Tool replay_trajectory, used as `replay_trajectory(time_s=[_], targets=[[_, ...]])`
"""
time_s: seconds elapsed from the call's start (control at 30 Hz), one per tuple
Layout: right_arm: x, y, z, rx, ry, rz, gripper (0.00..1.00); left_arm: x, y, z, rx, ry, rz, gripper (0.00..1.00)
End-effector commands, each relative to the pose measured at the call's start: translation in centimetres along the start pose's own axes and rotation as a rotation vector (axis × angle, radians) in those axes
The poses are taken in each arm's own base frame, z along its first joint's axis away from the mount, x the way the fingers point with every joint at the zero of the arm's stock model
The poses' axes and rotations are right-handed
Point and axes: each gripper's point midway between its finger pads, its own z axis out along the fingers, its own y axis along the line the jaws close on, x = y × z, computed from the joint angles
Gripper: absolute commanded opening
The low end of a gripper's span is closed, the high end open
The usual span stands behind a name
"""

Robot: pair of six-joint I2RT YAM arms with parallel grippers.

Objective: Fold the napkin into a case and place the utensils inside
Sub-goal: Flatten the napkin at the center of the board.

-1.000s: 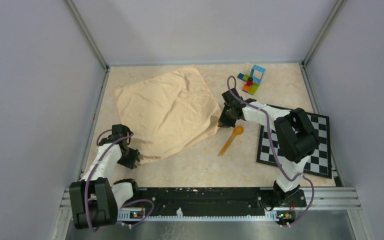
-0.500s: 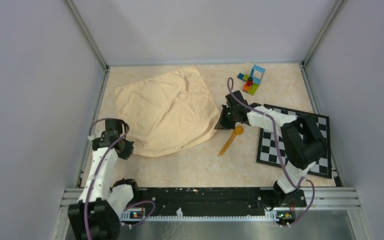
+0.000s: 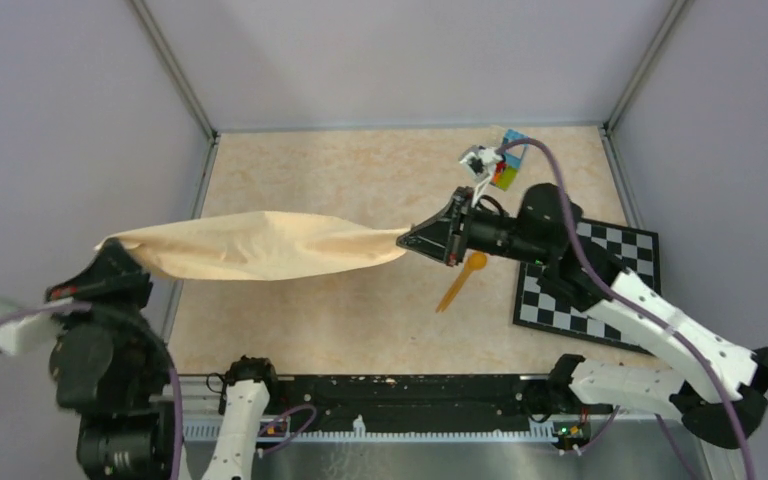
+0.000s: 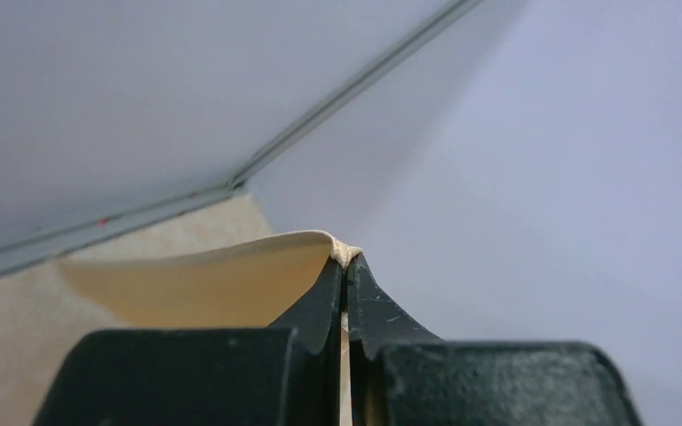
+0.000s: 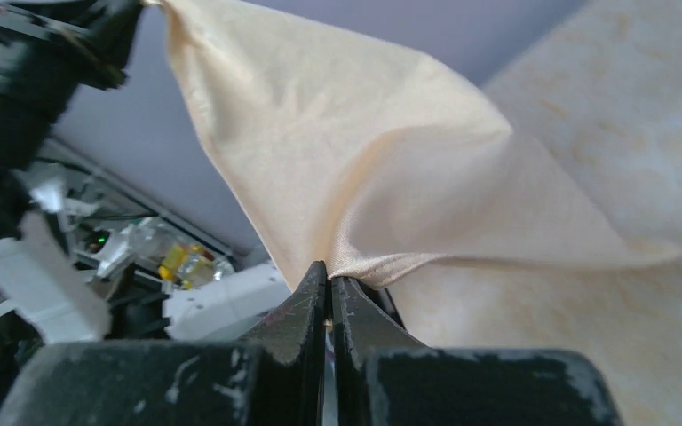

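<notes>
Hanging aloft, the napkin [image 3: 260, 245] spans between left end effector [image 4: 346, 266] and right end effector [image 3: 406, 240], each clamped on it.

We are looking at a beige marbled tabletop [image 3: 360, 330]; lying on it are a thin orange plastic spoon [image 3: 457, 286], a black-and-white checkered board [image 3: 632, 250] and multicoloured toy bricks [image 3: 510, 175].

Spoon [image 3: 463, 277] lies on table [image 3: 360, 322], right of napkin [image 3: 260, 246].
</notes>
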Motion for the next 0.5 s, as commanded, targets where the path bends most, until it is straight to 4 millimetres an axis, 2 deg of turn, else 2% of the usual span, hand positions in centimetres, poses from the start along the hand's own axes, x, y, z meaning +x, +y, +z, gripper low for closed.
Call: replay_trajectory(time_s=[0.0,0.07,0.13,0.23,0.27,0.37,0.47], targets=[[-5.0,9.4,-3.9,-0.252,-0.181,-0.124,0.0,-8.8,-2.0,-4.8,0.098,-0.26,0.004,0.0],[-5.8,11.2,-4.8,-0.309,-0.211,-0.11,0.0,-10.8,-2.9,-5.9,0.131,-0.323,0.007,0.0],[-6.4,11.8,-5.1,-0.323,-0.235,-0.088,0.0,-11.1,-3.3,-5.2,0.121,-0.339,0.033,0.0],[-7.6,11.1,-4.8,-0.275,-0.287,-0.06,0.0,-8.4,-4.2,-1.3,0.094,-0.273,0.106,0.0],[-8.0,10.2,-4.3,-0.23,-0.302,-0.051,0.0,-6.3,-4.1,0.8,0.08,-0.231,0.143,0.0],[-8.0,4.4,-1.5,-0.026,-0.291,0.01,0.0,-0.9,-3.4,6.2,0.05,-0.152,0.217,0.0],[-7.5,-3.2,1.2,0.108,-0.264,0.119,0.0,4.2,-2.5,11.3,0.036,-0.1,0.267,0.0]])
